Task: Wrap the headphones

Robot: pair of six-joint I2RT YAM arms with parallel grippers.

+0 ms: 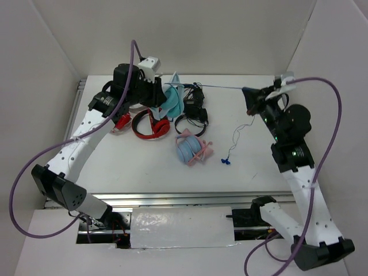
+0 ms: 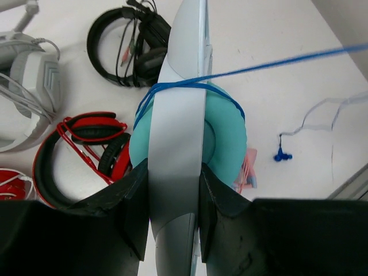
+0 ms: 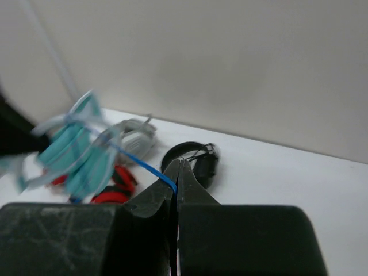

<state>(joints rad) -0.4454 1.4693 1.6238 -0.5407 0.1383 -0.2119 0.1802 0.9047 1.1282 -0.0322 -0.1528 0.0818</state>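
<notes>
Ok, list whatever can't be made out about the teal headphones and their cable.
- Left wrist: the headband covers the far side of the teal headphones, so the cable turns behind it can't be counted.
- Right wrist: the headphones are blurred, and the cable vanishes between the shut right jaws.
- Top external: the left arm hides part of the headphones, and the plug is too small for detail.

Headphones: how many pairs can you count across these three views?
6: teal pair in the left tool; black pair, red-and-black pair and white pair on the table nearby; light-blue pair mid-table. A red pair partly under the left arm is the sixth.
</notes>
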